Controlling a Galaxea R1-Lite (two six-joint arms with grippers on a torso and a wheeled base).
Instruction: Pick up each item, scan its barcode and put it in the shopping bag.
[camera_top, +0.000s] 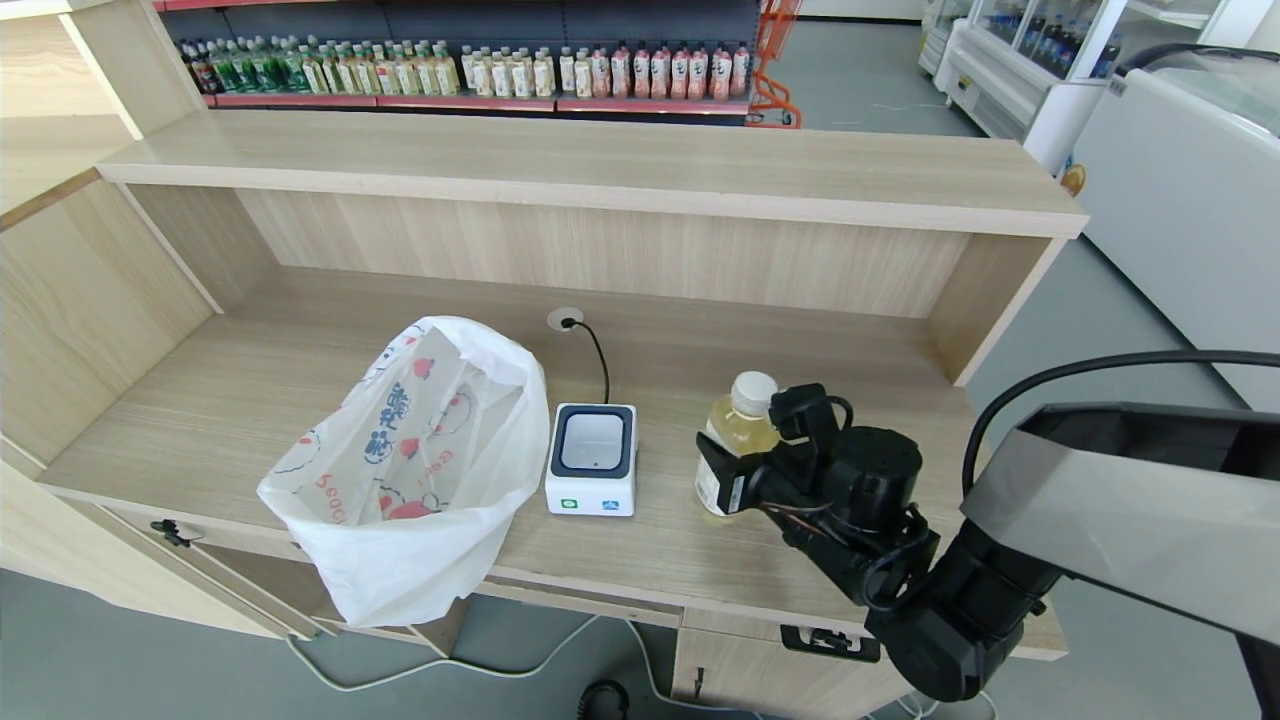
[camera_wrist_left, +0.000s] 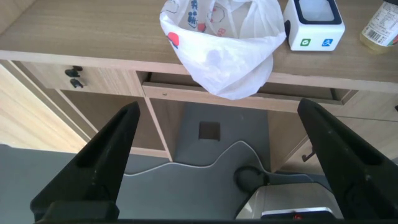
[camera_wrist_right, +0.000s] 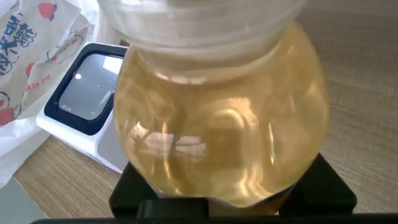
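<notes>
1. Wooden tabletop (camera_top: 250, 400) in a shop, from the head view: we see the shopping bag (camera_top: 420, 470) at the left and the scanner (camera_top: 592, 458) just right of it. The bottle (camera_top: 738, 432) stands upright further right, with the right fingers (camera_top: 722, 482) closed on it.
2. From the left wrist, our left fingers (camera_wrist_left: 106, 168) are spread wide open below the tabletop's near edge, which the shopping bag overhangs.
3. From the right wrist, the bottle of yellow liquid sits very close, with the scanner and shopping bag past it.

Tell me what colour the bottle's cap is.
White; the cap of the bottle shows best in the head view.
</notes>
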